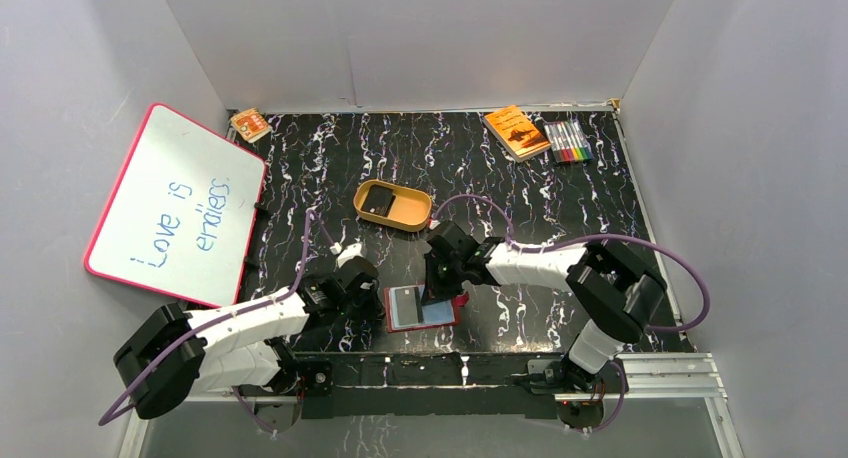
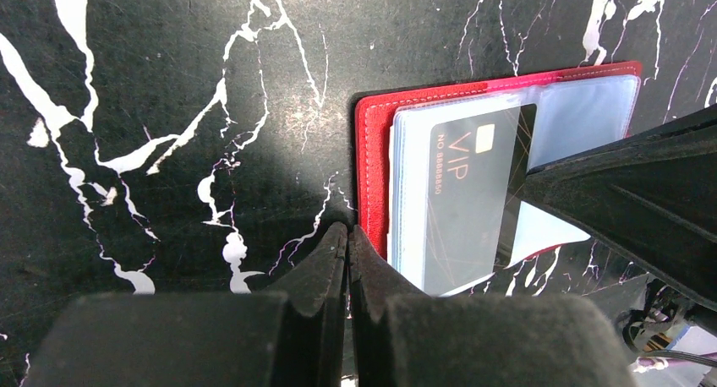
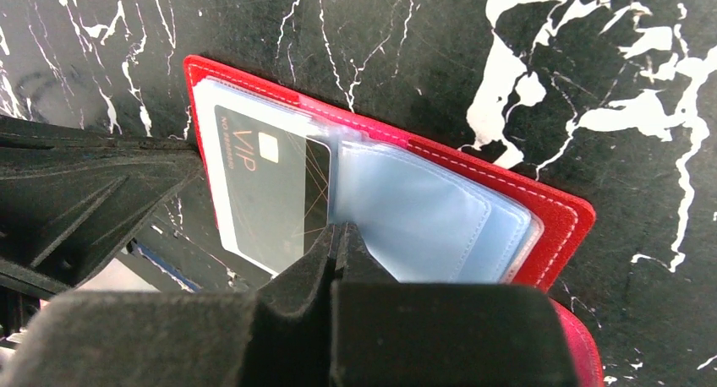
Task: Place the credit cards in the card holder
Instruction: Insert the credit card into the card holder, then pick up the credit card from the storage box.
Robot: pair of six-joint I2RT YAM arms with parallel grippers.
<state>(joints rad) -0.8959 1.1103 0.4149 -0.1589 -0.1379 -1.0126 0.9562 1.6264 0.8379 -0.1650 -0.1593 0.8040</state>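
Left wrist view: the black VIP credit card (image 2: 473,201) lay mostly under a clear pocket of the open red card holder (image 2: 372,167); one dark strip was bare, facing the right gripper (image 2: 526,184); the card's long axis ran across that line; the right gripper's fingers were pressed together, tips at the bare edge; the left gripper (image 2: 348,235), likewise pressed together, sat at the holder's opposite edge; in the top external view, another card (image 1: 378,203) lay in the tan dish (image 1: 420,216).

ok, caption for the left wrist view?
Black VIP card half inside the red card holder, right claw at its edge, left claw shut alongside.
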